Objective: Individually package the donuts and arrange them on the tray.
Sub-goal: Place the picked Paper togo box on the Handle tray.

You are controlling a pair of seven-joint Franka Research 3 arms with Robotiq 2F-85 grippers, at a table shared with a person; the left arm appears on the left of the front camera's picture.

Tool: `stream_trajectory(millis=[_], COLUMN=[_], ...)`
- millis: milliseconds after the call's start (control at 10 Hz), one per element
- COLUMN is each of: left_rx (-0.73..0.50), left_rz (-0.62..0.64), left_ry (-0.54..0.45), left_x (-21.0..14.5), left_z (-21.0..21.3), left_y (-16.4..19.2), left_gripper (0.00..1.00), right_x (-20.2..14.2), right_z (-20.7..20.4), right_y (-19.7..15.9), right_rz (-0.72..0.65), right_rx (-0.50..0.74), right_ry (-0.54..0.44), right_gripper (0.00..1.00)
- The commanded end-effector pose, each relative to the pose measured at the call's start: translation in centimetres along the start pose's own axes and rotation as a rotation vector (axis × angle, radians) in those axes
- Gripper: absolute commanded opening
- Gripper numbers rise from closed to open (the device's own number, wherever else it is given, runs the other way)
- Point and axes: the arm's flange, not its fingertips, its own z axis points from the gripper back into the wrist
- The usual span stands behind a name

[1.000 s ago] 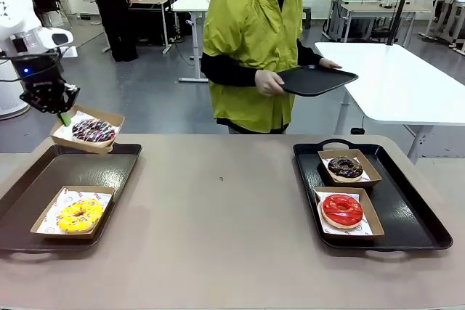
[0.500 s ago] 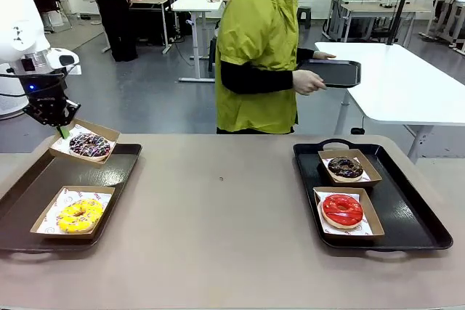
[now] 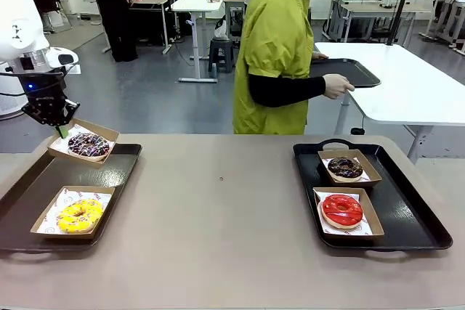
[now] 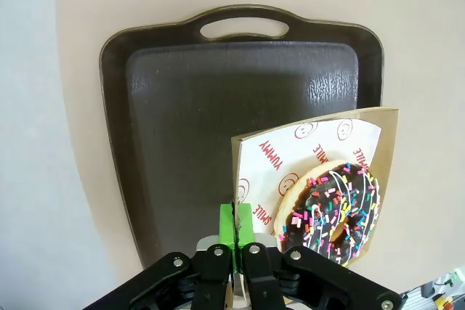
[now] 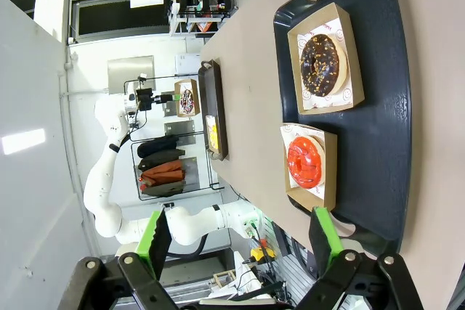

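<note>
A beige tabletop [image 3: 218,237] in a workroom with white tables carries two dark trays, the left tray [image 3: 43,201] holding a boxed yellow donut [image 3: 80,215] with bare floor beyond it, the right tray [image 3: 407,215] holding the boxed chocolate donut [image 3: 345,168] and red donut [image 3: 341,210] with bare room toward its right rim. A person in a yellow-green top [image 3: 280,49] carries a third tray [image 3: 345,72] behind. The left pincer [image 3: 62,132], clamped on a cardboard box [image 4: 389,150] whose paper reads "YUMMY" and "SMILE", holds the purple-sprinkled donut [image 3: 89,144] over the left tray's far edge; the right pincer [image 5: 243,241] stands apart off to the side of the right tray.

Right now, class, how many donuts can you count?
4: yellow on the left tray, sprinkled one held up by the left gripper, chocolate and red on the right tray.
</note>
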Motion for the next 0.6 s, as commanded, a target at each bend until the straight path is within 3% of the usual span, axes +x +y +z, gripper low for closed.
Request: stream_trajectory(millis=[0,500], left_rx=[0.000,-0.021], left_rz=[0.002,-0.026], left_ry=[0.003,-0.008], left_x=[-0.5,0.1], left_z=[0.2,-1.5], left_y=[0.0,0.4], left_gripper=[0.01,0.01], right_x=[0.1,0.1], right_z=[0.2,0.2], right_y=[0.0,0.0], right_rz=[0.003,0.003], right_rx=[0.000,0.000], right_ry=[0.013,0.013], right_gripper=[1.00,1.00])
